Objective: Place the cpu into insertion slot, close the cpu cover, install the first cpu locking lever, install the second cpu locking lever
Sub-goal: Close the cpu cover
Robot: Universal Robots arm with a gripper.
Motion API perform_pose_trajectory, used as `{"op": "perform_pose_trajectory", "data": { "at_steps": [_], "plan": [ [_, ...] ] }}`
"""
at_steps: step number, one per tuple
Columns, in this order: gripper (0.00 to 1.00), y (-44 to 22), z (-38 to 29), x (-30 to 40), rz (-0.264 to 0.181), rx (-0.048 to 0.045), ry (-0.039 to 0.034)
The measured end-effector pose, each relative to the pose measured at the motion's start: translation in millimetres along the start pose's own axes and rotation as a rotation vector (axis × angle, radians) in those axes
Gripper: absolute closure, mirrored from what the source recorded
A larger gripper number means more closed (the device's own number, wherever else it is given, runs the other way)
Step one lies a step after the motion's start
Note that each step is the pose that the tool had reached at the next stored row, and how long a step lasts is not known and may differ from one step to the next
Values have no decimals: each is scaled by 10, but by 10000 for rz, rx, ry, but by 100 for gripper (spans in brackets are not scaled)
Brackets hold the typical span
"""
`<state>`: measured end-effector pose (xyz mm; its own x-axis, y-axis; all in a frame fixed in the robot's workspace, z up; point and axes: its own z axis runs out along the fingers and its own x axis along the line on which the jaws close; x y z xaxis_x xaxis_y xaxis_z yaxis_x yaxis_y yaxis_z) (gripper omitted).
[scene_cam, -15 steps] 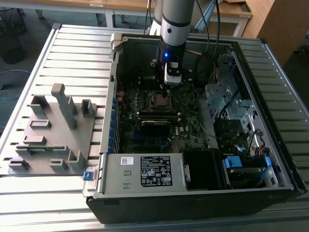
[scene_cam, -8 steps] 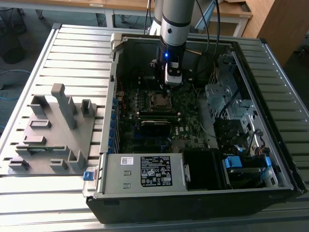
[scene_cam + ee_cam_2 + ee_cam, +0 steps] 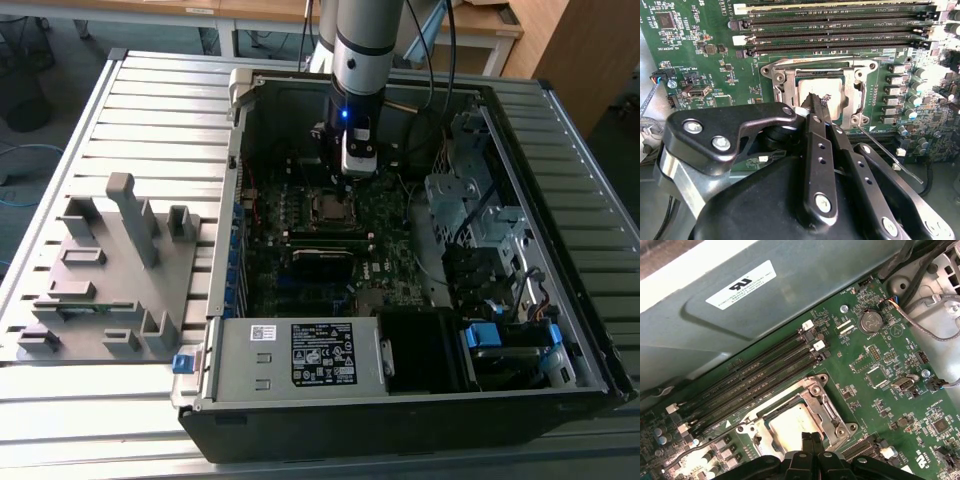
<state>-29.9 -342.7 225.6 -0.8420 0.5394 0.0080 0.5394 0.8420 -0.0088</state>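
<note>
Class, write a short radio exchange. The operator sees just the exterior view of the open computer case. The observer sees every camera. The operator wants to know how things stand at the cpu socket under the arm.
Operator: From here I can't tell. Is the cpu seated?
Observer: Yes. In the second wrist view the cpu lies flat in the insertion slot.
Operator: And where is the tool?
Observer: In that view the tool has its fingers together. The tips are over the face of the cpu, inside the cpu cover, which lies down around the chip.
</note>
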Motion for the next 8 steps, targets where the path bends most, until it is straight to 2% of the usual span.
{"op": "perform_pose_trajectory", "data": {
  "at_steps": [4, 8],
  "plan": [
    [90, 0, 0, 0, -274, 3, -3],
    [90, 0, 1, 0, -913, 7, -8]
  ]
}}
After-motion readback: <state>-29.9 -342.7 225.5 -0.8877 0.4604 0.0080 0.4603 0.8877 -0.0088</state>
